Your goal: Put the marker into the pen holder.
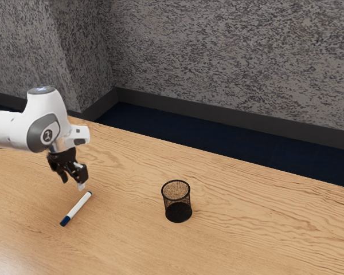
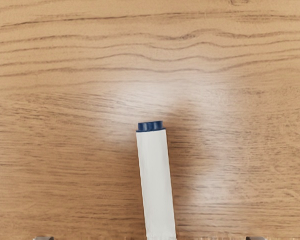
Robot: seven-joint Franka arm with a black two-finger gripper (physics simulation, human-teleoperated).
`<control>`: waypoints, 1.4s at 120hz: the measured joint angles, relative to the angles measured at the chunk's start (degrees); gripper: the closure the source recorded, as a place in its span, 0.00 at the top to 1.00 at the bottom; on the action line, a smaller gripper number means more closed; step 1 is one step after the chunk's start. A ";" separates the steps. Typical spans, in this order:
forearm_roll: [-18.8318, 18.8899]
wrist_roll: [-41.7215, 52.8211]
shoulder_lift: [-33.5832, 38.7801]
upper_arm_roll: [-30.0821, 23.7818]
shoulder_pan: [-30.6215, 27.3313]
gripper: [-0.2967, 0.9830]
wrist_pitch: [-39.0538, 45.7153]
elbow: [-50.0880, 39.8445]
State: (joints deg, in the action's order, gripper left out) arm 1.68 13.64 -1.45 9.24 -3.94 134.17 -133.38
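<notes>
Mottled gray walls [image 1: 235, 63] rise above a dark blue floor [image 1: 229, 139].

The exterior view's left edge cuts off the arm [image 1: 4, 130], its lower edge crops the table [image 1: 246, 229] short of the near edge, and the wrist view loses the capped end of the marker [image 2: 157, 182].

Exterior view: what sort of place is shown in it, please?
Probably a plain indoor room, perhaps an office or workroom: it has a wood-grained table, a mottled grey wall with dark skirting, and a dark blue floor.
</notes>
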 joint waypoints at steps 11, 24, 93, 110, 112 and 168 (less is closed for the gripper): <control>0.02 -1.85 0.83 -0.13 0.26 0.60 3.65 -3.90; -0.15 -3.72 -0.71 -0.17 0.56 0.54 7.07 -4.46; 0.09 -9.48 -10.88 -0.19 0.47 0.45 12.06 0.37; 0.13 -10.16 -11.45 -0.19 0.45 0.39 12.24 0.71; 0.13 -10.23 -11.46 -0.19 0.44 0.37 12.26 0.72; 1.16 -12.72 2.78 -0.30 5.85 0.16 9.96 0.07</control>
State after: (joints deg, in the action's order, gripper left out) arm 2.83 0.91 1.33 8.93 1.91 144.13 -133.31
